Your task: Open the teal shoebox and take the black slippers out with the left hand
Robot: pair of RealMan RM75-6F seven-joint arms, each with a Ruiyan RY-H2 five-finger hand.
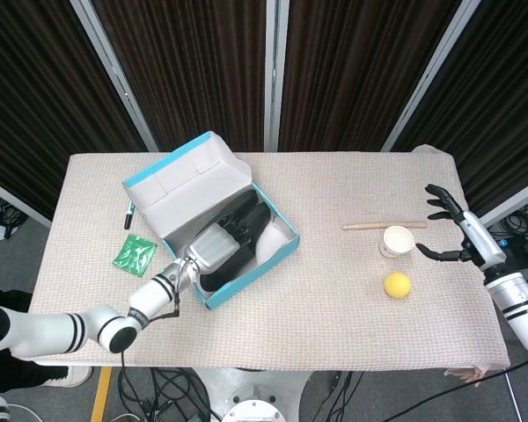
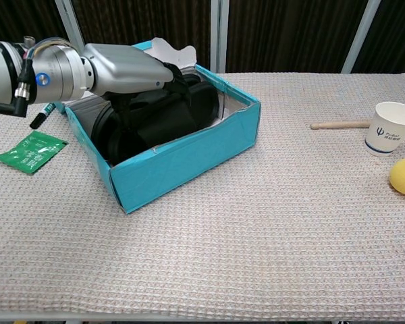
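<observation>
The teal shoebox (image 1: 282,249) stands open at the table's left, its white-lined lid (image 1: 189,178) flipped back. The black slippers (image 1: 238,255) lie inside it and show again in the chest view, black slippers (image 2: 152,118) behind the box's teal front wall (image 2: 189,158). My left hand (image 1: 218,242) reaches into the box from the near left. Its dark fingers (image 2: 179,75) curl down over the top of the slippers and grip them. My right hand (image 1: 453,236) hovers at the far right edge, fingers spread, holding nothing.
A green packet (image 1: 135,253) and a marker pen (image 1: 128,215) lie left of the box. A paper cup (image 1: 397,241), a wooden stick (image 1: 383,226) and a yellow ball (image 1: 397,284) sit at the right, close to my right hand.
</observation>
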